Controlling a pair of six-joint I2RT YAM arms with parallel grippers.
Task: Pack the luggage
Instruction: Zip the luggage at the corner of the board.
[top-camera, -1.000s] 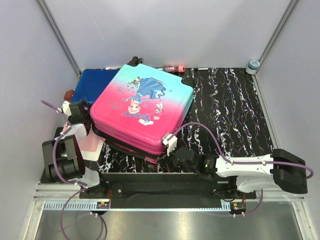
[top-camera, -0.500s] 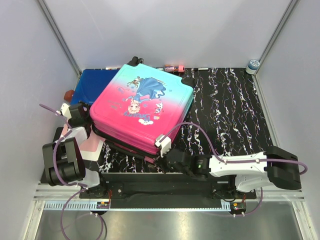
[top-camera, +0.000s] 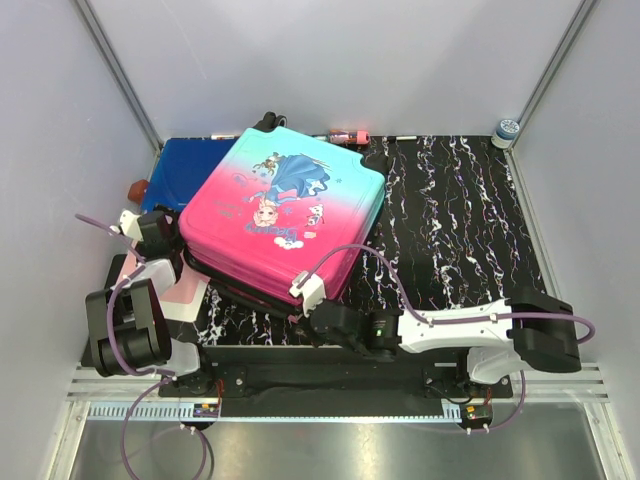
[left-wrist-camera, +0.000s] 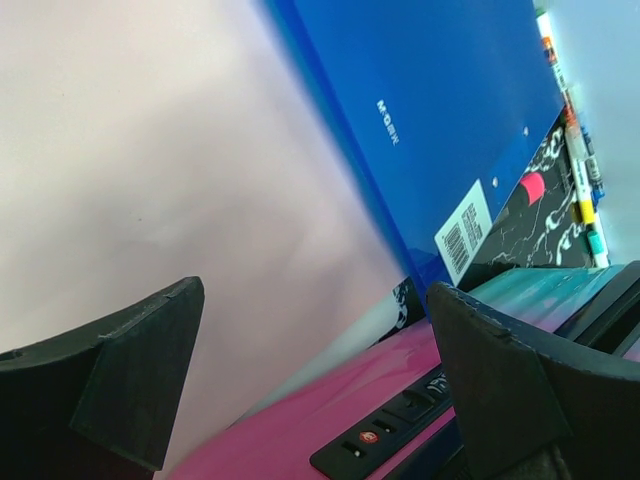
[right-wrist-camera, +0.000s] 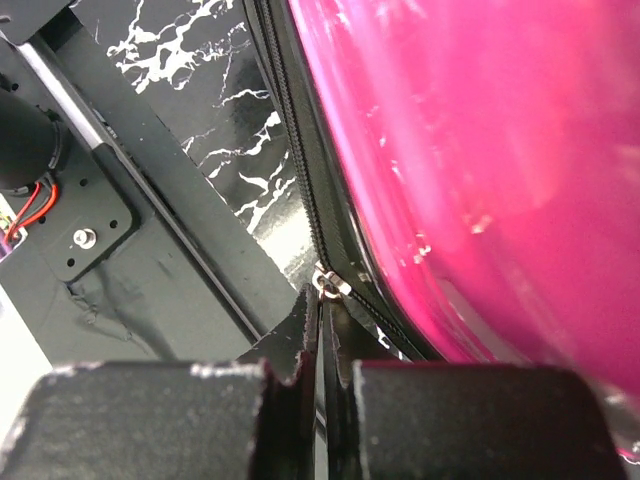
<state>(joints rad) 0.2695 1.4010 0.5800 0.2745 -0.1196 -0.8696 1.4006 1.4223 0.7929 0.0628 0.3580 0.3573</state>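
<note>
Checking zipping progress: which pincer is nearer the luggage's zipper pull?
Right. The right pincer is shut on the zipper pull on the luggage's near edge; the left pincer hangs open at its left side.

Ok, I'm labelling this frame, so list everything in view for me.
luggage: one, pink-to-teal with cartoon print, lid down, centre-left of the table
zipper pull: one, metal, on the luggage's near edge
folder: one, blue, flat at back left, partly hidden by the luggage
red object: one, left of the folder, too hidden to identify
markers: several, mixed colours, along the back edge
small roll: one, white and teal, back right corner
pale pink sheet: one, near left, under the left arm
table: one, black with white marbling
left gripper: black, open, by the luggage's left side
right gripper: black, shut on the zipper pull
</note>
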